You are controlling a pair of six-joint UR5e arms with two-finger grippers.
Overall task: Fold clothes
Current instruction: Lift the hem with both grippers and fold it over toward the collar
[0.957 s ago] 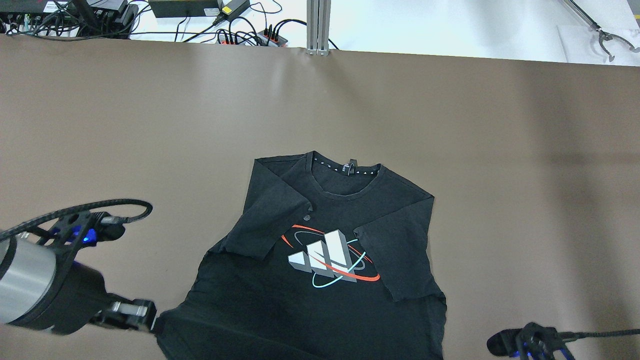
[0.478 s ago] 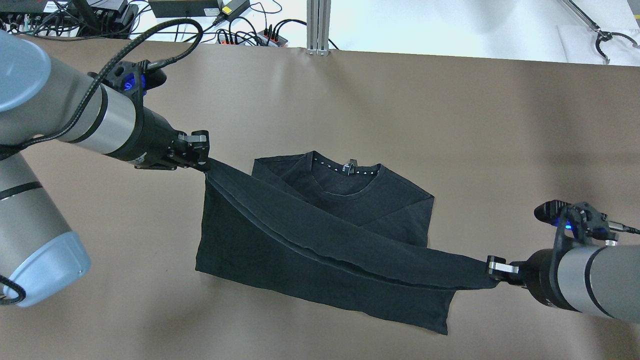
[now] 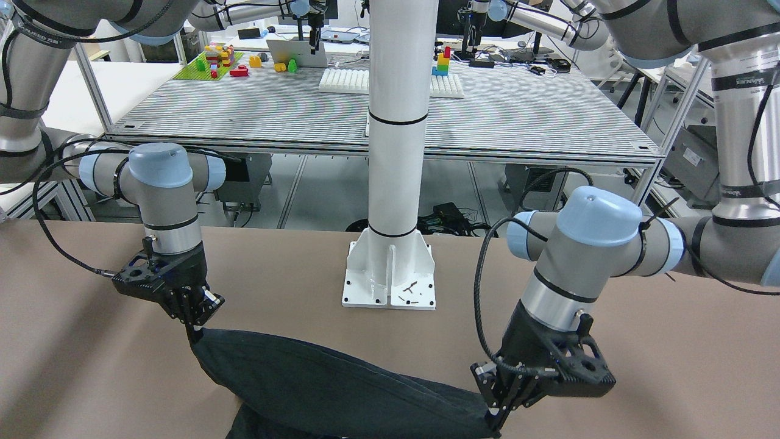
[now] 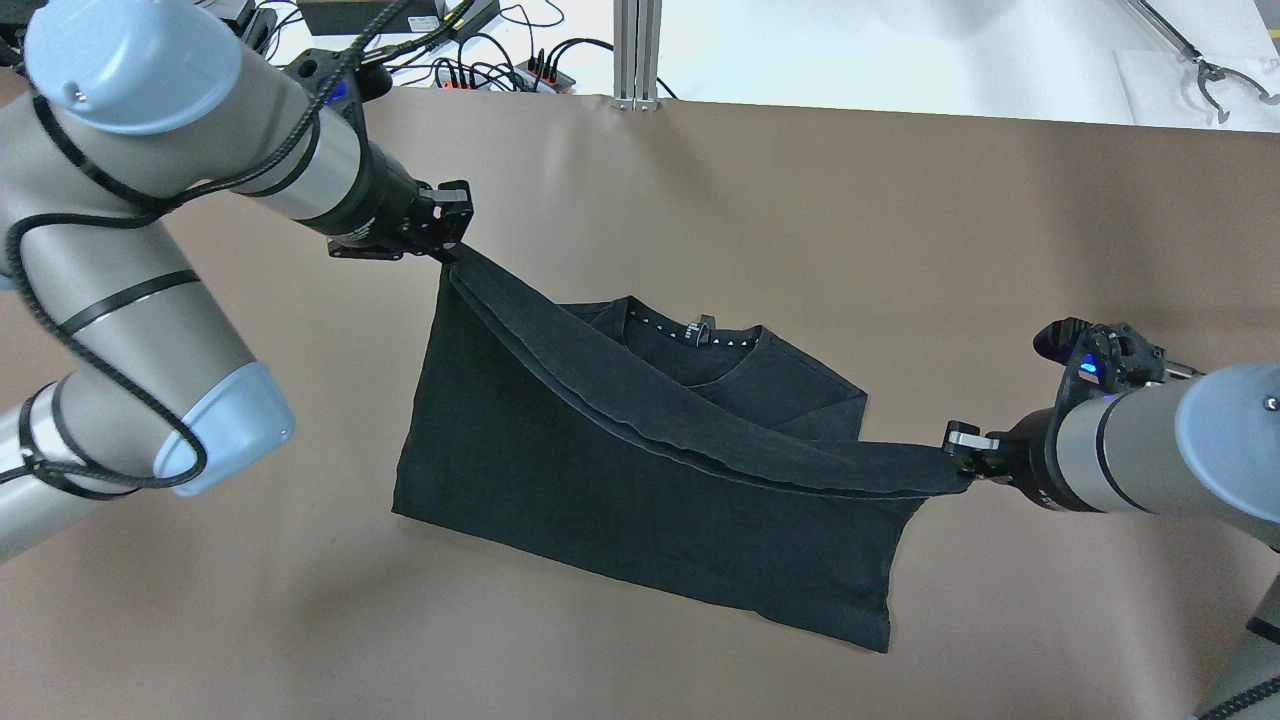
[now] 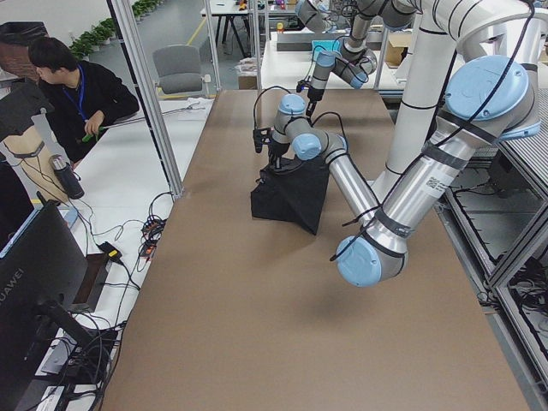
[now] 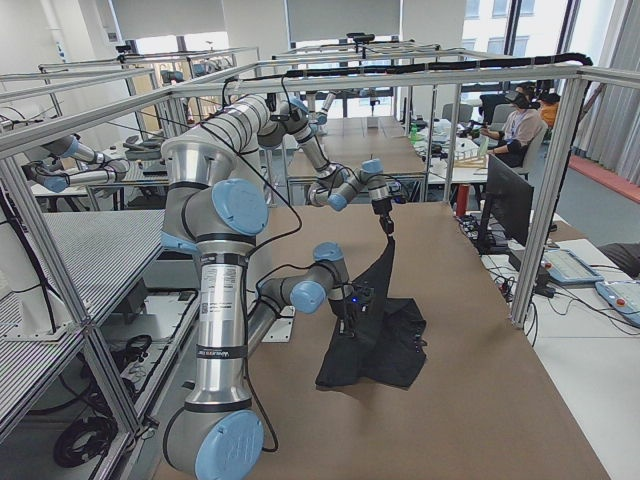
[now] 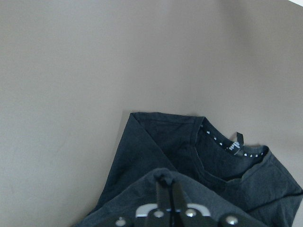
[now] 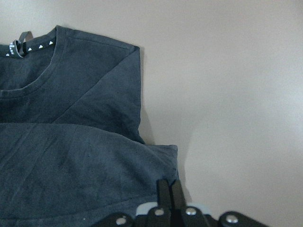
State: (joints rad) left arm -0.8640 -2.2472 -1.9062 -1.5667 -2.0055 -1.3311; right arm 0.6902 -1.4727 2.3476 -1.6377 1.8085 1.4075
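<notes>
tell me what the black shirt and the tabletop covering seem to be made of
Black T-shirt: soft matte knit, probably cotton jersey. It sags and drapes limply between the left gripper and the right gripper, and its hems are stitched. Tabletop: a smooth brown sheet with a faint sheen and soft light streaks, perhaps paper or vinyl. The exact material is unclear.

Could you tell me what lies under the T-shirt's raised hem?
Collar and folded shoulders show beneath the hem held by the left claw and right claw; the T-shirt's middle is hidden.
</notes>
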